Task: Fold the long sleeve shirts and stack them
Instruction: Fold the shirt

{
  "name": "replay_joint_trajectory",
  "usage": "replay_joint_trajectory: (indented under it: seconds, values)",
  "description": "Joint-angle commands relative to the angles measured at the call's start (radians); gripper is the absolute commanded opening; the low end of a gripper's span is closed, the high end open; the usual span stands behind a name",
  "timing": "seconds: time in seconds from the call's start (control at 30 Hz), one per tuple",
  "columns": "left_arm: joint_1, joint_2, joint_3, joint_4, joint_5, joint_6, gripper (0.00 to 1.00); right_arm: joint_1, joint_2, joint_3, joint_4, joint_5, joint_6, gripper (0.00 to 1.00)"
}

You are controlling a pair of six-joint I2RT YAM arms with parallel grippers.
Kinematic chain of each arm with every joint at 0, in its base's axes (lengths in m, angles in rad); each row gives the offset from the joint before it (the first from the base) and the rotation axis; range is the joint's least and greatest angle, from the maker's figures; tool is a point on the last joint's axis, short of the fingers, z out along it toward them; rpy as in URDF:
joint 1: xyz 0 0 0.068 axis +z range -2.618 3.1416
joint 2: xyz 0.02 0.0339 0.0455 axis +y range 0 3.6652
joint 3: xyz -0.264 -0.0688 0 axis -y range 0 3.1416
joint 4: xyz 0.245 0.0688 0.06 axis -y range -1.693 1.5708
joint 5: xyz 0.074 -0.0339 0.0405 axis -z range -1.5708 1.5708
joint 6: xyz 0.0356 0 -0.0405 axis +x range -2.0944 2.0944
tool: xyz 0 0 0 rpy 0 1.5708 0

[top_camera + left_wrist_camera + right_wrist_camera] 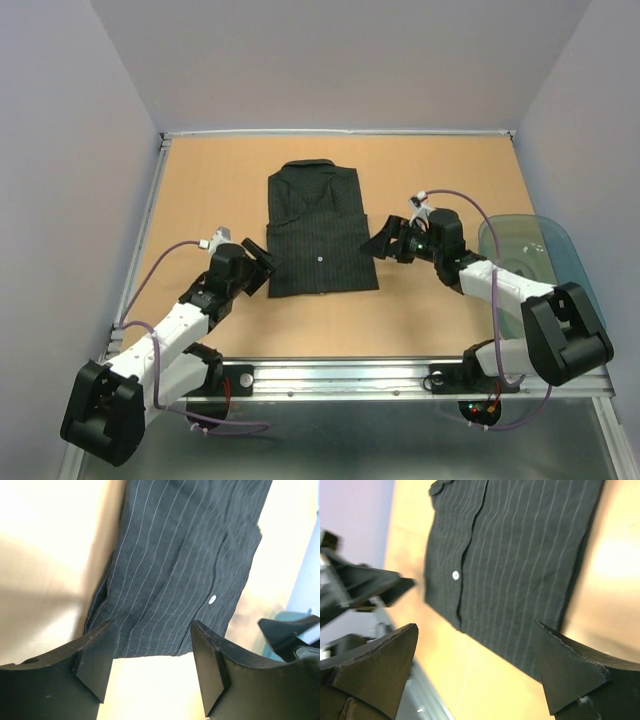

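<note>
We see one long sleeve shirt (322, 232) lying flat on the tan desk (200, 190), about midway between the two arms. It is black with fine pale pinstripes and is folded into a neat upright rectangle. Its collar (308, 166) points to the far side and its buttoned front faces up. The sleeves are not visible from above. A small white button (212, 599) shows on the placket near the hem, and we find the same button in the right wrist view. The left end effector (260, 262) sits at the shirt's near-left corner. In its own view the two fingers (95, 660) stand apart over the hem with nothing between them, and we cannot tell whether they touch the cloth. The right end effector (384, 240) is just beside the shirt's right edge, toward the near-right corner. Its fingers (380, 665) are spread wide and hold nothing. In that wrist view the shirt's edge runs between them, with bare desk below it. A translucent bluish-green bin (530, 250) stands at the right edge of the desk, behind the right arm and well apart from the shirt.
</note>
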Motion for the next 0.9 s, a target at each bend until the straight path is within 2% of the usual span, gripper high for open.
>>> replay_joint_trajectory:
  seconds: [0.0, 0.17, 0.3, 0.5, 0.6, 0.67, 0.77, 0.87]
  values:
    - [0.006, -0.035, 0.092, -0.178, -0.098, 0.077, 0.72, 0.017, -0.064, 0.127, -0.251, 0.159, -0.225, 1.0]
    - [0.006, 0.049, 0.126, -0.181, -0.05, 0.093, 0.72, 0.104, -0.028, 0.236, -0.425, 0.244, -0.354, 1.0]
    - [0.006, 0.169, 0.14, -0.187, -0.024, 0.096, 0.72, 0.276, -0.022, 0.288, -0.505, 0.467, -0.517, 1.0]
    - [0.006, 0.238, 0.138, -0.167, -0.033, 0.097, 0.72, 0.299, 0.025, 0.336, -0.539, 0.575, -0.574, 1.0]
    - [0.006, 0.27, 0.143, -0.164, -0.058, 0.111, 0.66, 0.311, 0.1, 0.388, -0.559, 0.612, -0.603, 0.99]
    - [0.006, 0.293, 0.163, -0.172, -0.067, 0.128, 0.63, 0.32, 0.134, 0.415, -0.573, 0.633, -0.632, 0.96]
    - [0.006, 0.354, 0.189, -0.183, -0.09, 0.15, 0.52, 0.34, 0.197, 0.466, -0.584, 0.678, -0.685, 0.84]
    - [0.006, 0.39, 0.215, -0.189, -0.109, 0.169, 0.46, 0.351, 0.254, 0.495, -0.587, 0.698, -0.721, 0.77]
